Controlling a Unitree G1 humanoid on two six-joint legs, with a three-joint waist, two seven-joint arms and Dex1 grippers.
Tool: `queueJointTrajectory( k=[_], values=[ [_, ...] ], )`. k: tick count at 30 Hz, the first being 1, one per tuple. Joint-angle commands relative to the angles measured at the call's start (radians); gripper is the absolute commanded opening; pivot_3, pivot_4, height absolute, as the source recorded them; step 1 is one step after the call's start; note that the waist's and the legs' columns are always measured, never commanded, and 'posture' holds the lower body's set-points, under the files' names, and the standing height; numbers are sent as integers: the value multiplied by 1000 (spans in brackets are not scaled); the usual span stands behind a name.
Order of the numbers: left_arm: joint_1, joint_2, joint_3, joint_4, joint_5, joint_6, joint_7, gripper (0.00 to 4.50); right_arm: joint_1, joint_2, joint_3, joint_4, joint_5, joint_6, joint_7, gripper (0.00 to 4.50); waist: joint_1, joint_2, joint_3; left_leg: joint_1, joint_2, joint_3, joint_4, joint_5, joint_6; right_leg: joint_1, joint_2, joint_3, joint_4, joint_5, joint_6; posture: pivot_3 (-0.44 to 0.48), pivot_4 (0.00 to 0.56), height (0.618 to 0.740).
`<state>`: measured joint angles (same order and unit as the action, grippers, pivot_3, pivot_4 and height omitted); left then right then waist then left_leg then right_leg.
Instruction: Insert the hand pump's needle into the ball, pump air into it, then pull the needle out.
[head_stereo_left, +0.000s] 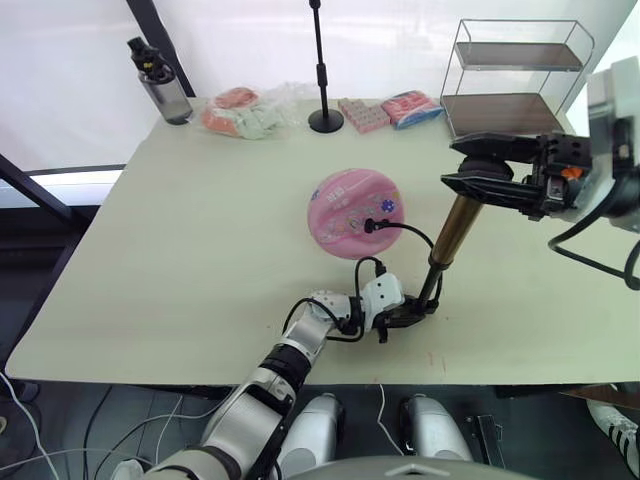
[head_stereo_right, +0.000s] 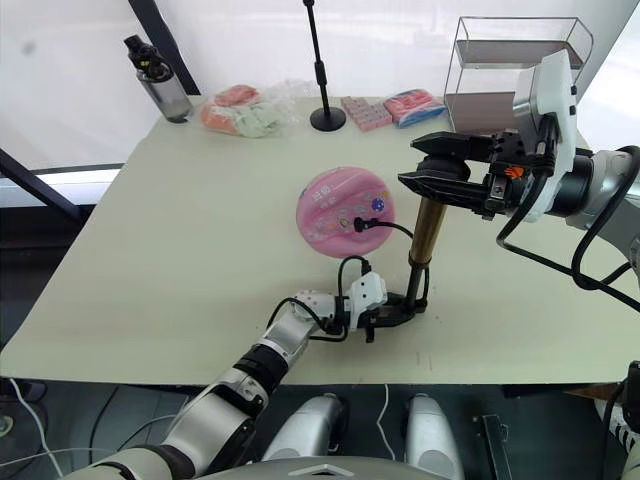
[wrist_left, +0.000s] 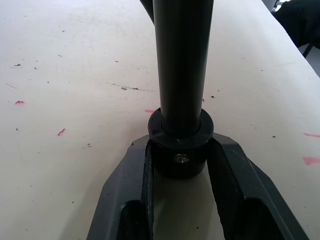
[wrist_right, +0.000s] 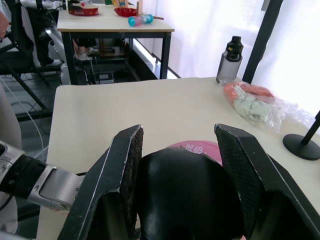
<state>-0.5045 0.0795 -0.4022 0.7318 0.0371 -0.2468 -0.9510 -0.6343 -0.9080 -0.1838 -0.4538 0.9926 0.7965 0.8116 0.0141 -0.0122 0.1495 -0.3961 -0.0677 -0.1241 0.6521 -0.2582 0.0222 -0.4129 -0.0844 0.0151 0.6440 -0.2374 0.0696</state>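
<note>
With the hand pump (head_stereo_left: 451, 232) base clamped by the left gripper (head_stereo_left: 405, 310) and its T-handle pinched by the right gripper (head_stereo_left: 470, 178), an off-axis stroke risks the needle (head_stereo_left: 372, 224) being levered out of the ball (head_stereo_left: 355, 213) beside it.

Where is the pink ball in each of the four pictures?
Left eye view: the ball lies mid-table, just left of the pump.
Right eye view: the ball again lies mid-table, left of the pump.
Left wrist view: not in this picture.
Right wrist view: a pink sliver of it peeks above the black handle between the fingers.
Shared landmark: the grey bottle at the table's far corner.
</note>
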Motion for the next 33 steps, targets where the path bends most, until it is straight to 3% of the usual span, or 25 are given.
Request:
queueJointTrajectory(
  k=[1, 7, 14, 27, 33],
  values=[
    [19, 5, -20, 70, 43, 1, 8, 1067, 16, -11, -76, -52, -16, -49, -4, 1857, 1, 0, 0, 0, 0, 0, 0, 0, 1, 0, 0, 0, 0, 0, 0, 0, 150, 740],
    [15, -4, -13, 94, 49, -14, 16, 1067, 169, 22, -25, -86, -125, -130, 16, 1857, 1, 0, -1, 3, -1, 0, 0, -1, 2, 3, -1, 0, 0, 1, 1, 0, 150, 740],
    [22, 3, -9, 101, 52, -31, 8, 1067, 368, 81, 50, -56, -287, -294, 44, 1857, -4, -2, -2, 17, 0, 1, -1, -2, 3, 17, 1, 0, -2, 0, 2, 0, 150, 740],
    [25, 11, 2, 102, 51, -65, 9, 1067, 553, 268, 262, 109, -558, -563, 57, 1857, -6, -2, -5, 18, 1, 0, -1, -2, 3, 18, 3, 1, -2, 0, 2, 0, 150, 740],
    [27, 11, 10, 105, 59, -74, 24, 1067, 570, 318, 295, 171, -623, -610, 34, 1857, -15, -1, -8, 19, 1, 1, -1, -2, 3, 18, 3, 1, -2, 0, 2, 0, 150, 740]
  ],
)
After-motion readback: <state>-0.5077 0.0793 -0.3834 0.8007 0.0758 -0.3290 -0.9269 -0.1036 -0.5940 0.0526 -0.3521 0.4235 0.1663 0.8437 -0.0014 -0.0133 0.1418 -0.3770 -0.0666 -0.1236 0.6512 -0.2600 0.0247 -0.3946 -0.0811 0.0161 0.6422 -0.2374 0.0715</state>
